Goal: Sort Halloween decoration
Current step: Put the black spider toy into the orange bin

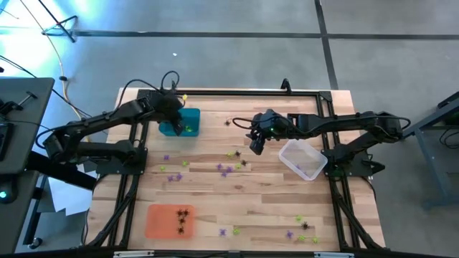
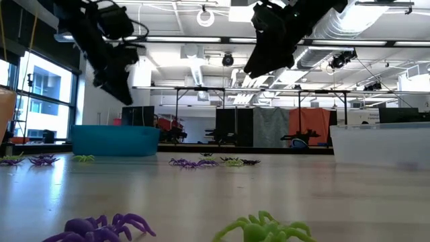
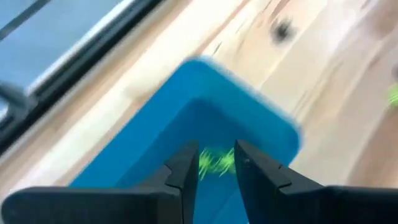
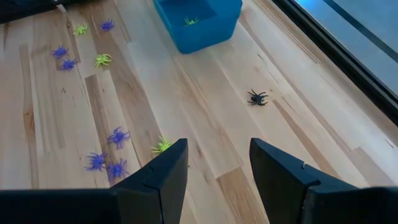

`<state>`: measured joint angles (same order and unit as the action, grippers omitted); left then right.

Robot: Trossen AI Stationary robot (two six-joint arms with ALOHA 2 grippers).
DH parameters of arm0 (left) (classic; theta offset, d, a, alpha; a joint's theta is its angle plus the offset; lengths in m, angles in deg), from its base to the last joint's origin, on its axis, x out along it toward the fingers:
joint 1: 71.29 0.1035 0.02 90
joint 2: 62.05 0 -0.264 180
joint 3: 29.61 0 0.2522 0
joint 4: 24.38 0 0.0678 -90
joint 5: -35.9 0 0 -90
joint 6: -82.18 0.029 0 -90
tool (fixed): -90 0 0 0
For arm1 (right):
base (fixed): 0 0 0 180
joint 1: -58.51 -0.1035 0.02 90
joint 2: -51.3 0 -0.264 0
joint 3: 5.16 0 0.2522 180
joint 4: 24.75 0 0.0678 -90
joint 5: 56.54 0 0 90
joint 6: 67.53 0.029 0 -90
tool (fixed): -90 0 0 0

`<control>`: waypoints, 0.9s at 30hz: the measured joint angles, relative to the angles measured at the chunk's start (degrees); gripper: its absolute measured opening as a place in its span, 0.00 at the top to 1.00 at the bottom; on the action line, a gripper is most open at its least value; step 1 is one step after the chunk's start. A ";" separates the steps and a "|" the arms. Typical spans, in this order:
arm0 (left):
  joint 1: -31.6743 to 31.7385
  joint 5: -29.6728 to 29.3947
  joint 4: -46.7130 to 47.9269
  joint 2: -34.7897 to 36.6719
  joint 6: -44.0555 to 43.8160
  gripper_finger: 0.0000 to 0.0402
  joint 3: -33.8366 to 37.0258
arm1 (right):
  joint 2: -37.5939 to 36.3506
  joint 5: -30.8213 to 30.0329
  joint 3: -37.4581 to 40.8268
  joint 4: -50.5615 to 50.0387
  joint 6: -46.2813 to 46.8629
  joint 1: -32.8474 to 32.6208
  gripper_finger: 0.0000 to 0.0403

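Observation:
My left gripper (image 1: 174, 115) hangs open over the teal tray (image 1: 188, 122), fingers pointing down into it (image 3: 216, 177). A yellow-green spider (image 3: 214, 160) shows blurred below the gap between the fingers, and the right wrist view shows it lying on the tray floor (image 4: 191, 21). My right gripper (image 1: 256, 145) is open above bare table (image 4: 217, 158), between the teal tray and the clear tray (image 1: 303, 159). A lone black spider (image 4: 257, 98) lies ahead of it. Purple and yellow-green spiders (image 1: 229, 166) lie scattered mid-table.
An orange tray (image 1: 170, 220) near the table's near edge holds black spiders (image 1: 183, 218). More spiders (image 1: 305, 228) lie by the near right corner. A black frame (image 1: 215, 92) rims the table. Bare wood lies between the trays.

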<state>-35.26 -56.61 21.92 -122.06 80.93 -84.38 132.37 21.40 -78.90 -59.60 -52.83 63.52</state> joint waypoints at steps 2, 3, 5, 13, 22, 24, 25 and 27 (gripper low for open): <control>-0.49 1.92 -0.29 0.02 -0.20 0.77 -1.90 | 0.00 -0.01 0.00 -1.16 0.58 0.00 0.58; -0.97 2.91 -0.86 0.02 -0.63 0.77 -2.59 | 0.00 0.00 0.00 -1.94 0.98 0.00 0.58; -2.11 5.45 -3.23 0.00 -1.47 0.77 -3.47 | 0.02 0.00 0.00 -3.85 2.20 0.00 0.58; -6.67 8.31 -16.10 -6.68 -0.57 0.77 -3.61 | 0.04 0.14 2.82 -7.32 6.55 -0.01 0.58; -7.39 11.01 -22.07 -24.77 4.11 0.77 -10.23 | 0.04 0.56 4.72 -12.40 10.82 -1.14 0.58; -7.39 10.79 -21.47 -28.18 6.20 0.77 -12.77 | 0.04 0.57 4.72 -13.12 10.91 -1.65 0.58; -7.39 10.76 -21.11 -29.88 7.10 0.77 -14.16 | 0.04 0.57 4.72 -13.20 10.92 -1.92 0.58; -7.17 10.17 -19.70 -33.02 8.78 0.77 -17.01 | 0.04 0.57 4.72 -13.40 10.92 -2.45 0.58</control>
<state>-42.43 -46.43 2.22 -155.08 89.71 -101.39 132.42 21.98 -74.18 -73.01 -41.90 61.08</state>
